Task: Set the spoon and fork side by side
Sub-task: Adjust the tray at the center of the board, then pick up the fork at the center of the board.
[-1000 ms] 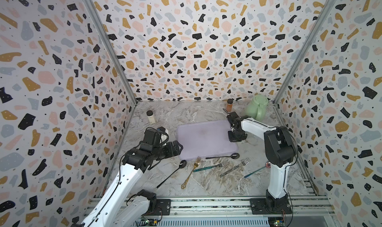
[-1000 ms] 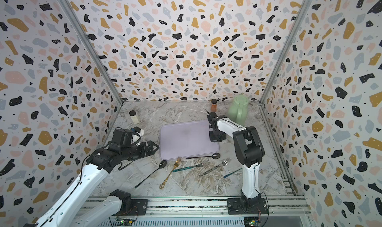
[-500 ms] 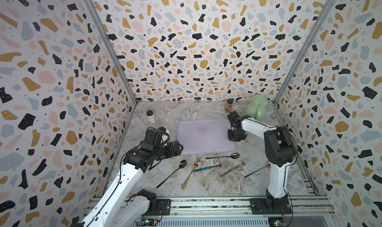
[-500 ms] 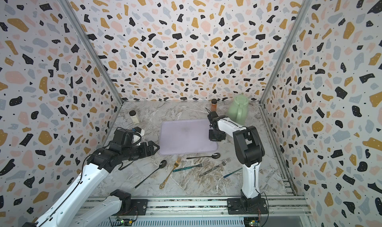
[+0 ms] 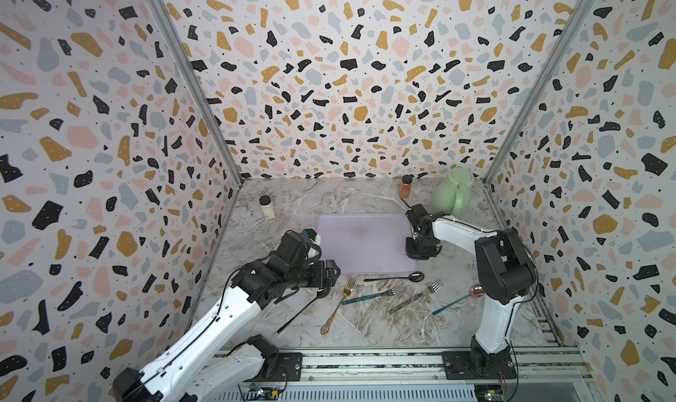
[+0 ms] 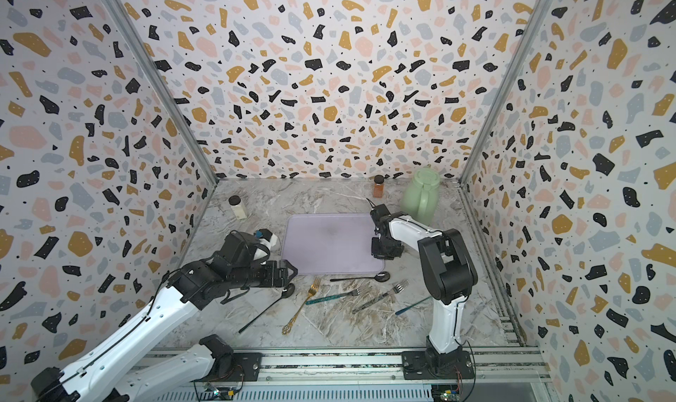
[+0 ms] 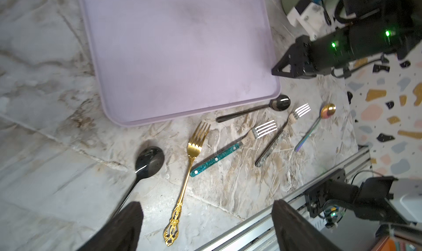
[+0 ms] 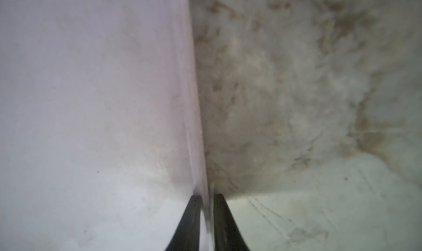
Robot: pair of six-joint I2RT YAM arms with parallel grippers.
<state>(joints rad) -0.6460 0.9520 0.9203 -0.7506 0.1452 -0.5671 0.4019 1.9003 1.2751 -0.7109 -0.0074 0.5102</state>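
Marble tabletop (image 5: 311,199), black spoon (image 5: 298,314) part-hidden under spread left pincer (image 5: 334,273), right pincer (image 8: 206,198) astride tray (image 8: 193,90) rim, grip unclear

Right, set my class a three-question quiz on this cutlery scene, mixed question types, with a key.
1. True or false: the gold fork lies on the lilac tray.
2. How many forks lie on the marble tabletop? A two, B three, C four.
3. Fill the gap: the right claw straddles the tray's ____.
Key: 1 false; 2 B: gold fork, teal-handled fork, speckled-handled fork; 3 rim.
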